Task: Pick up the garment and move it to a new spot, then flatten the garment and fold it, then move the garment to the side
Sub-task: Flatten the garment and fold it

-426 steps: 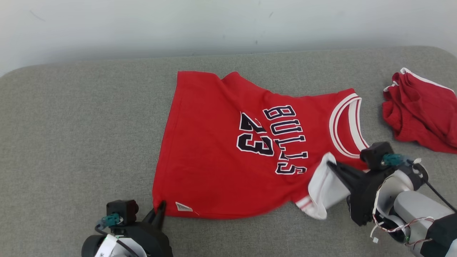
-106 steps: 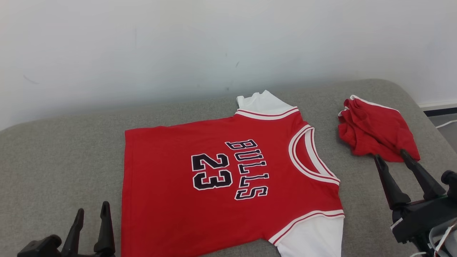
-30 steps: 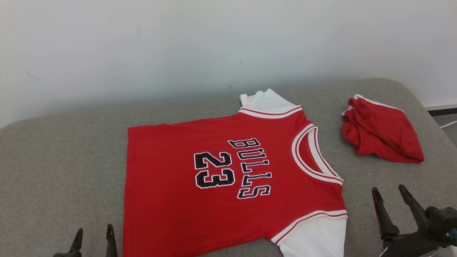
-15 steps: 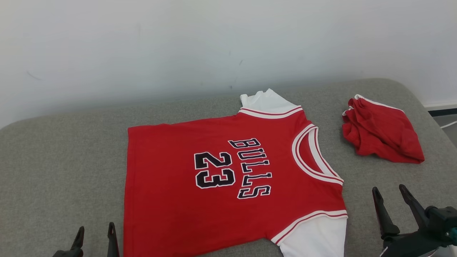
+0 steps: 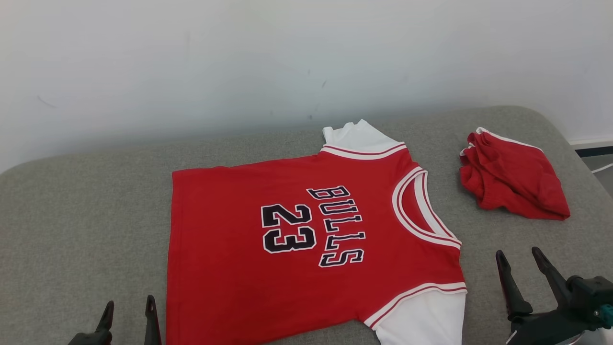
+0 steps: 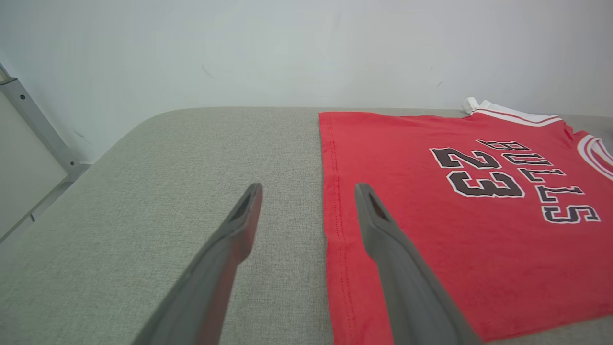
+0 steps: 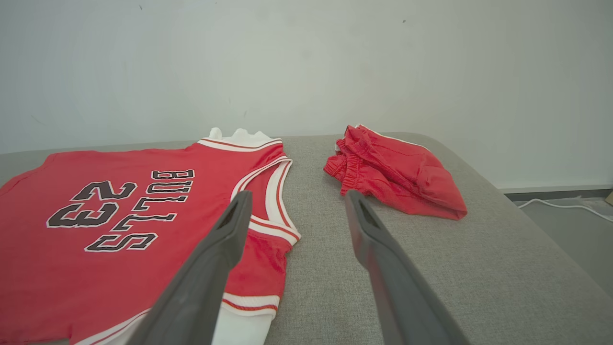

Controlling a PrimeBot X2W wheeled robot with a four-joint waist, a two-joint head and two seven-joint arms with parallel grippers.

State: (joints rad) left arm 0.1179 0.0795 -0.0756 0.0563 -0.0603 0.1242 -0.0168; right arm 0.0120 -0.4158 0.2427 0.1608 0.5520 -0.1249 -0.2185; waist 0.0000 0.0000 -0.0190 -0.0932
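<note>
One metal rail [image 6: 38, 122], left wrist view; jersey [image 6: 455, 230] flat.

A bare indoor test room of the laboratory kind is indicated, not a furnished home. A plain white wall [image 5: 191, 57] with faint scuff marks is seen behind a grey fabric-covered padded surface [image 5: 72, 215] with rounded corners, on which a red jersey [image 5: 297, 268] is spread flat as on a workbench. A bare metal frame post [image 6: 33, 120] is seen at one side, and a loose white cable [image 7: 555, 201] is laid across the plain grey floor [image 7: 584, 225] at the other.
</note>
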